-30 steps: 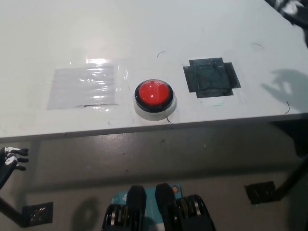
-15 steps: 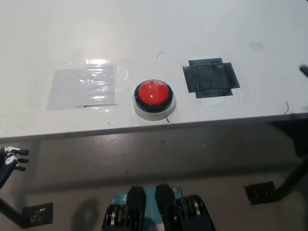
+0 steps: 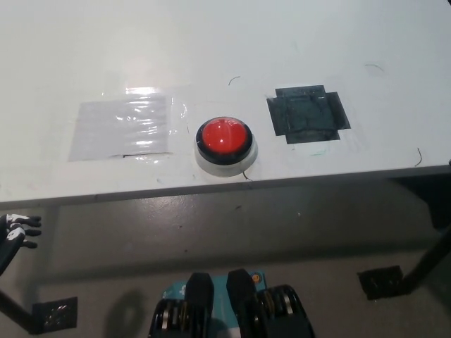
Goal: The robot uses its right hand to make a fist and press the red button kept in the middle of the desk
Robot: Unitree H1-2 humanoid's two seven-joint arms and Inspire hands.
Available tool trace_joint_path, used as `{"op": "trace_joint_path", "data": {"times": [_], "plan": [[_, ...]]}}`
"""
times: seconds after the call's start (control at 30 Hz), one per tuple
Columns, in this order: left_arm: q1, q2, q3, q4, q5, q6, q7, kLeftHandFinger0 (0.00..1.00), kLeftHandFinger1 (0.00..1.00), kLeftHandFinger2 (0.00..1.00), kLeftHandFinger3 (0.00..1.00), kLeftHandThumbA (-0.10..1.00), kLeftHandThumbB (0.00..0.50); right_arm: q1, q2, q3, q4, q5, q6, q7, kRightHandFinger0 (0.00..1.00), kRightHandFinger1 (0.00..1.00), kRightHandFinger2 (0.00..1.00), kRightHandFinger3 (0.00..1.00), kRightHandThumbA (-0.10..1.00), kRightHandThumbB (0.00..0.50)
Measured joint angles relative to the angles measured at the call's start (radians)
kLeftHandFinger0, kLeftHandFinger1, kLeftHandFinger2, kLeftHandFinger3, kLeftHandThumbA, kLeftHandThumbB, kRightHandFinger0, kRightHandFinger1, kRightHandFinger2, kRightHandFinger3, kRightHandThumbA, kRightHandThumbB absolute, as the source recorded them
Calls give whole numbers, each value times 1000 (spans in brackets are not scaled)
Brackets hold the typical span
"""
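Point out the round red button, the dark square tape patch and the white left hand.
round red button (image 3: 225, 136), head view, centre of the red dome.
dark square tape patch (image 3: 308, 115), head view, middle of the patch.
white left hand (image 3: 15, 232), head view, visible fingers at the left edge below the desk.

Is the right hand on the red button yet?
Apart. The head view shows the red button bare on the desk, with no hand near it. The white left hand rests below the desk edge at lower left.
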Motion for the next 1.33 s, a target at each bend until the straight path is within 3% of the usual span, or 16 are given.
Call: {"op": "trace_joint_path", "data": {"times": [0.13, 0.33, 0.43, 0.57, 0.63, 0.83, 0.87, 0.97, 1.03, 1.1, 1.17, 1.33], "plan": [[0, -1, 0, 2, 0, -2, 0, 568, 602, 672, 700, 558, 0, 4, -1, 4, 0, -4, -6, 0, 94, 447, 641, 327, 1000, 175], [0, -2, 0, 3, -1, -3, 0, 529, 566, 648, 684, 543, 3, 3, -1, 5, 0, -4, -5, -2, 95, 472, 652, 296, 1000, 182], [0, -3, 1, 3, -2, -3, 0, 608, 652, 726, 746, 593, 2, 2, -1, 5, 0, -4, -3, -5, 101, 500, 688, 320, 1000, 185], [0, -4, 0, 0, 0, -1, 1, 559, 599, 671, 696, 546, 0, -2, -8, 7, 0, -4, 1, -5, 56, 480, 665, 298, 1000, 192], [0, -4, 0, 0, 0, -2, 1, 608, 649, 707, 729, 540, 0, -5, -12, 9, 0, -4, 3, -6, 49, 483, 665, 294, 1000, 182], [0, -6, 0, 1, -1, -3, 1, 518, 563, 636, 660, 547, 0, -15, -18, 12, 0, -4, 9, -8, 14, 471, 658, 274, 1000, 187], [0, -7, 0, 1, -1, -3, 1, 545, 584, 648, 665, 547, 0, -16, -19, 12, 0, -4, 9, -7, 8, 472, 660, 270, 1000, 193], [0, -7, 0, 1, -1, -3, 1, 519, 560, 627, 652, 546, 0, -18, -20, 13, 0, -4, 9, -7, 32, 491, 668, 262, 1000, 195], [0, -7, 0, 1, -1, -3, 1, 557, 601, 670, 686, 563, 0, -18, -20, 15, 0, -4, 9, -7, 58, 507, 670, 256, 1000, 200], [0, -7, 0, 1, 0, -3, 1, 531, 573, 650, 676, 568, 0, -18, -21, 15, 0, -4, 9, -7, 55, 509, 669, 254, 1000, 192], [0, -7, 0, 1, 0, -4, 1, 580, 635, 725, 748, 562, 0, -18, -21, 16, 0, -4, 10, -7, 41, 499, 654, 250, 1000, 191], [0, -8, 1, 3, -1, -6, 1, 556, 599, 680, 700, 536, 0, -18, -21, 17, 0, -4, 11, -7, 37, 498, 653, 245, 1000, 192]]}}
